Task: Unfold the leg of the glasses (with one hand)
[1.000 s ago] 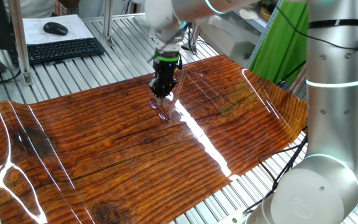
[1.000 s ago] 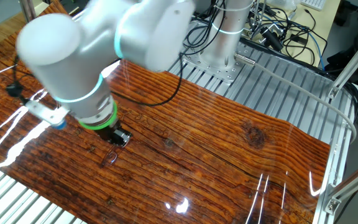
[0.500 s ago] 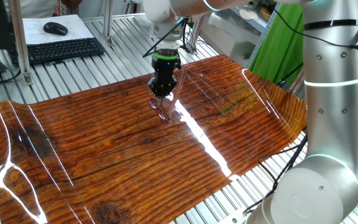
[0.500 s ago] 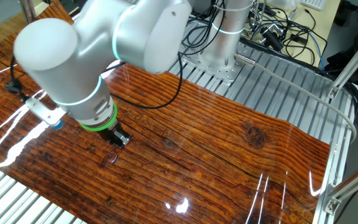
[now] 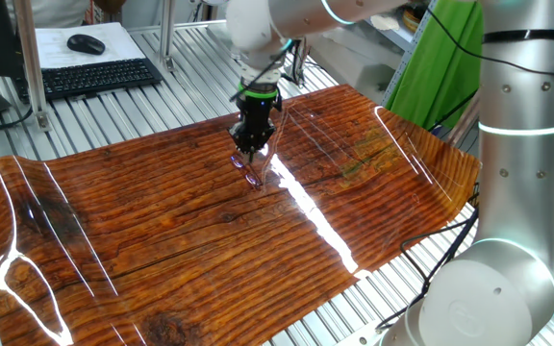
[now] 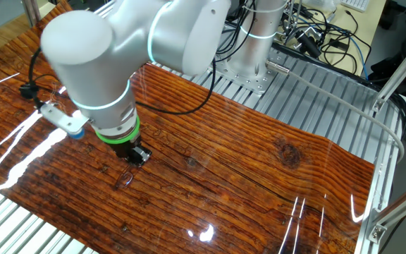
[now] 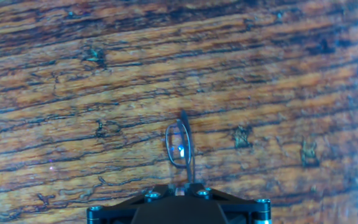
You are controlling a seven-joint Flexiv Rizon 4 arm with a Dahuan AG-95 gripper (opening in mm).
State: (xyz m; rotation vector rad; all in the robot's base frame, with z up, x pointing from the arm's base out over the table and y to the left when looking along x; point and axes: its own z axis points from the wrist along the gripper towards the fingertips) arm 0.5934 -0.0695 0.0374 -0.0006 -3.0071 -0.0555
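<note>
The glasses are tiny dark wire spectacles with a purple glint. They lie on the wood-grain table sheet. In the hand view one lens ring stands just ahead of my gripper, and a thin leg runs back from it between the fingertips. The jaws look closed together on that leg end. In one fixed view my gripper points down just behind the glasses. In the other fixed view the gripper sits just right of and above the glasses.
A keyboard and a mouse lie beyond the sheet's far left edge. The robot's base column stands at the right. Cables and a metal rail lie behind the table. A white loop of glare lies on the sheet at the left.
The arm's upper links have swung sideways above the table. The gripper tip has stayed at the glasses, shifting only slightly. The glasses lie in about the same spot.
</note>
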